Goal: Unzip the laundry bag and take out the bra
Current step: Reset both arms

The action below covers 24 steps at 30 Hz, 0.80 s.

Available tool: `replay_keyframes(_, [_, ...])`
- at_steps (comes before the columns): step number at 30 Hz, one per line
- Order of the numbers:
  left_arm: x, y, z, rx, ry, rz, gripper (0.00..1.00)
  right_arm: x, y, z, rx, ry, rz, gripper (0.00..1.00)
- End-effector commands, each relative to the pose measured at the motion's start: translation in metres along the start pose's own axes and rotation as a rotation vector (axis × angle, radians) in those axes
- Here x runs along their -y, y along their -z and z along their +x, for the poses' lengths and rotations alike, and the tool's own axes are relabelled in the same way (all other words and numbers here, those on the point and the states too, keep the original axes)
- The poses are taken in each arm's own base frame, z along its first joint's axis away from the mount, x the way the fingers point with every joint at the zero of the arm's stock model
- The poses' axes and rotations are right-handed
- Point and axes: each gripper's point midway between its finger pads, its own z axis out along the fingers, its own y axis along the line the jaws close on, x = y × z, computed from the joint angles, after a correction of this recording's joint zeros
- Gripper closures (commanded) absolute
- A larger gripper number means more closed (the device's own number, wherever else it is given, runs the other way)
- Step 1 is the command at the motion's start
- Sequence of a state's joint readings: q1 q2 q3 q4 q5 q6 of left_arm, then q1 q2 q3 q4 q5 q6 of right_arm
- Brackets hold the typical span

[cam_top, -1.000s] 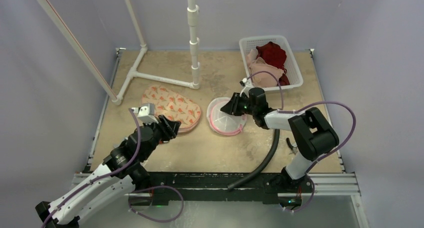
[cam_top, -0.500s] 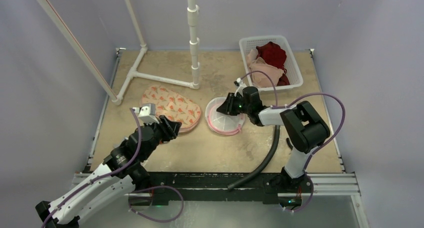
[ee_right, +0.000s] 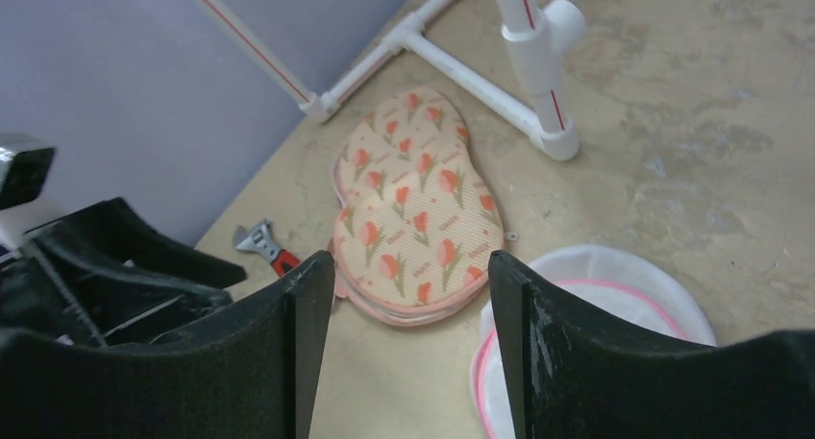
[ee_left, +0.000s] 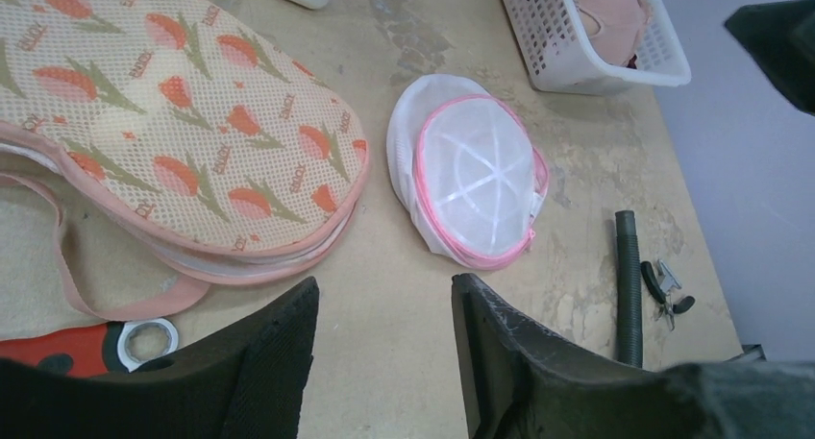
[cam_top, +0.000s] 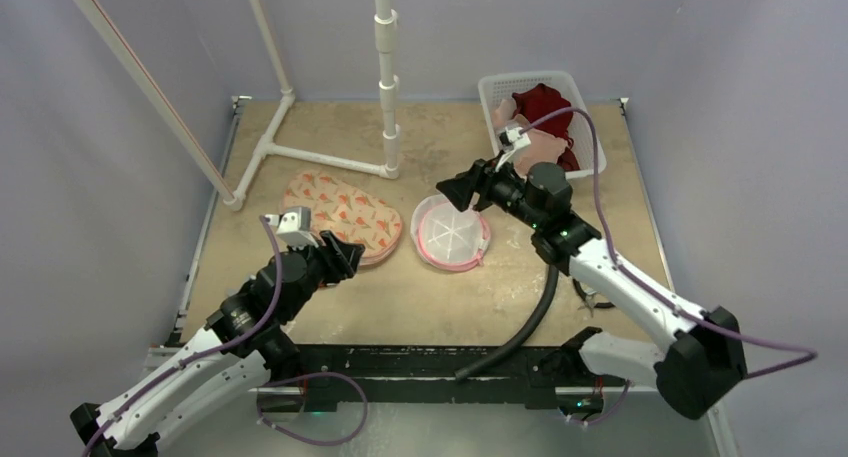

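The round white mesh laundry bag (cam_top: 452, 233) with a pink zipper rim lies mid-table, also in the left wrist view (ee_left: 471, 182) and right wrist view (ee_right: 615, 333). I cannot tell whether its zip is open. A flat tulip-print bag (cam_top: 345, 213) lies to its left (ee_left: 154, 122) (ee_right: 413, 208). Pink and dark red garments (cam_top: 535, 127) sit in the white basket (cam_top: 590, 117). My right gripper (cam_top: 462, 187) hovers open and empty above the white bag's far edge. My left gripper (cam_top: 340, 257) is open and empty near the tulip bag's front edge.
A white PVC pipe frame (cam_top: 330, 160) stands at the back left. A black hose (cam_top: 530, 322) and small pliers (ee_left: 665, 287) lie at the front right. A red-handled wrench (ee_right: 264, 245) lies near the left arm.
My right arm has lifted off the white bag and swung up and back toward the basket side, with the jaws open. The left arm has not moved.
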<state>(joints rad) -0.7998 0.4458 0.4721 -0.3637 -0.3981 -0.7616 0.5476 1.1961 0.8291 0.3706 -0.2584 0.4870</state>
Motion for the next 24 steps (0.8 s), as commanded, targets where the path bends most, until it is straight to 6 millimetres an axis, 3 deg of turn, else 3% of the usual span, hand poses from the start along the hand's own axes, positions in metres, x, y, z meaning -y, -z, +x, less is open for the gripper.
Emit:
replay_keyframes(1, [0.013,0.006,-0.024,0.048,-0.01,0.024,0.46,-0.012,0.028,-0.001,0.002,0.101,0.012,0.34])
replay_keyframes(2, [0.015,0.007,-0.026,0.045,-0.02,0.026,0.4,-0.021,0.036,-0.001,0.019,0.128,-0.015,0.31])
replay_keyframes(3, [0.018,0.008,-0.028,0.042,-0.035,0.035,0.32,-0.031,0.046,-0.003,0.05,0.154,-0.026,0.15])
replay_keyframes(5, [0.024,0.009,-0.036,0.047,-0.052,0.04,0.25,-0.045,0.065,-0.007,0.116,0.189,-0.023,0.03])
replay_keyframes(8, [0.018,0.008,-0.047,0.056,-0.073,-0.032,0.19,-0.048,0.089,-0.01,0.206,0.096,-0.017,0.02])
replay_keyframes(13, [-0.001,0.002,-0.063,0.077,-0.074,-0.227,0.13,-0.043,0.109,-0.005,0.296,-0.087,-0.019,0.02])
replay_keyframes(16, [0.016,-0.003,-0.08,0.087,-0.077,-0.223,0.11,-0.052,0.115,-0.003,0.289,-0.111,-0.069,0.02])
replay_keyframes(19, [0.027,-0.016,-0.082,0.066,-0.121,-0.22,0.1,-0.052,0.112,0.0,0.246,-0.125,-0.05,0.02])
replay_keyframes(22, [0.011,-0.027,-0.075,0.059,-0.16,-0.322,0.08,-0.047,0.108,-0.001,0.192,-0.094,0.011,0.02])
replay_keyframes(24, [-0.013,-0.029,-0.078,0.111,-0.217,-0.438,0.08,-0.045,0.107,-0.006,0.192,-0.055,0.034,0.02])
